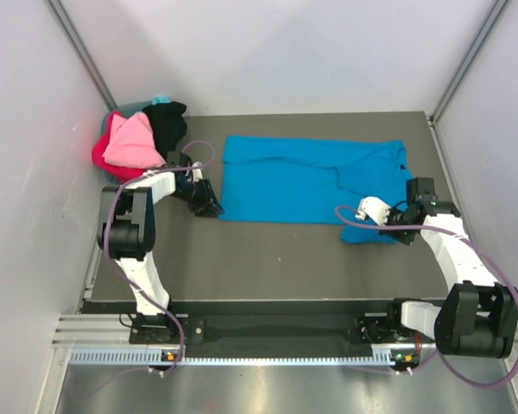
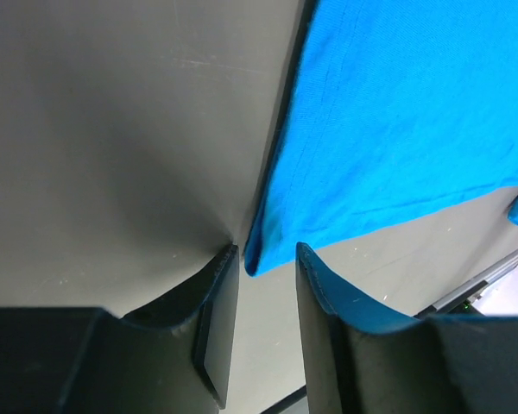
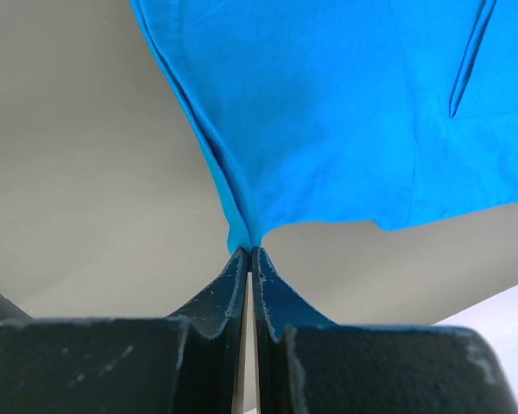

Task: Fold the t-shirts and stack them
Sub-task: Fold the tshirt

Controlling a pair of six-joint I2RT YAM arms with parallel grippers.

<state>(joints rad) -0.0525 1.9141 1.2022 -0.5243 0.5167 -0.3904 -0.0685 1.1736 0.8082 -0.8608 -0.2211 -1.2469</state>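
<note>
A bright blue t-shirt (image 1: 306, 181) lies spread on the dark mat in the middle. My left gripper (image 1: 209, 207) sits at its near left corner, jaws open, with the blue corner (image 2: 257, 259) between the fingertips. My right gripper (image 1: 399, 231) is at the shirt's near right corner and is shut on the blue cloth (image 3: 246, 233), pinching the hem. Pink (image 1: 131, 142), red (image 1: 104, 157) and black (image 1: 167, 123) shirts are heaped at the far left.
A teal basket (image 1: 136, 109) holds the heap of shirts in the back left corner. White walls close in the mat on the left, back and right. A metal rail (image 1: 242, 332) runs along the near edge by the arm bases.
</note>
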